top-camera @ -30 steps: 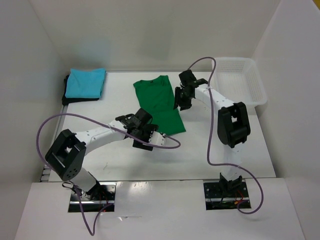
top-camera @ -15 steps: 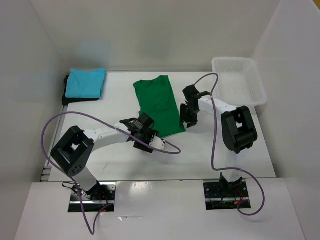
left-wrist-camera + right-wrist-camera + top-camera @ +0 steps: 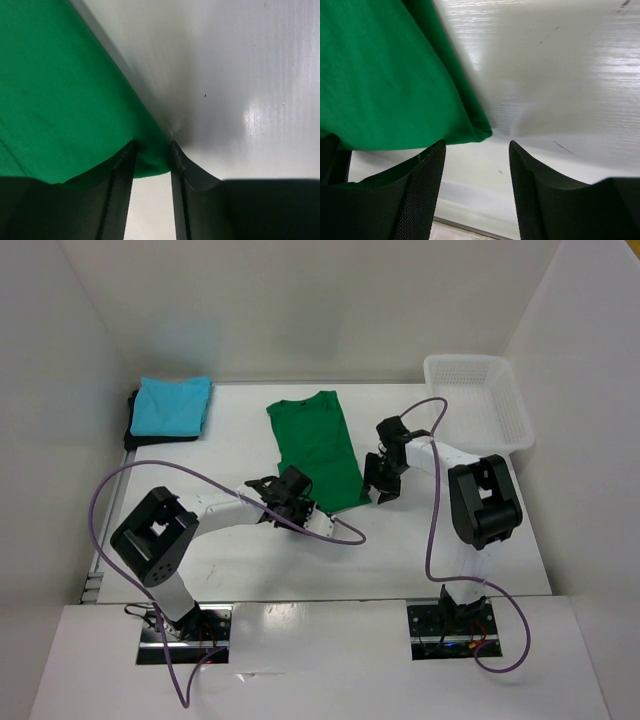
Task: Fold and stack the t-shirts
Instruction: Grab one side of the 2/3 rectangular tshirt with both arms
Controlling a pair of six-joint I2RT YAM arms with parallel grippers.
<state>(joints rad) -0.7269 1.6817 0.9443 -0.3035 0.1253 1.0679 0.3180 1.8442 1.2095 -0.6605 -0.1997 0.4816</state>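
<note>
The bright green t-shirt (image 3: pixel 318 445) lies flat mid-table, folded into a long strip, collar at the far end. My left gripper (image 3: pixel 298 506) is low at the shirt's near left corner. In the left wrist view the green t-shirt's (image 3: pixel 60 90) corner sits between the fingertips of the left gripper (image 3: pixel 152 150); the jaws are narrow with a gap still showing. My right gripper (image 3: pixel 383 490) is open just short of the near right corner of the green t-shirt (image 3: pixel 385 75), with bare table between its fingers (image 3: pixel 422 180). The turquoise t-shirt (image 3: pixel 172 403) lies folded on the black t-shirt (image 3: pixel 133 428) at the far left.
A white mesh basket (image 3: pixel 520 425) stands at the far right corner. White walls enclose the table on three sides. Purple cables loop from both arms over the near part of the table (image 3: pixel 230 560).
My left gripper slid to the green shirt's near left corner and its jaws narrowed around it. My right gripper came down the shirt's right edge to the near right corner and opened wider.
</note>
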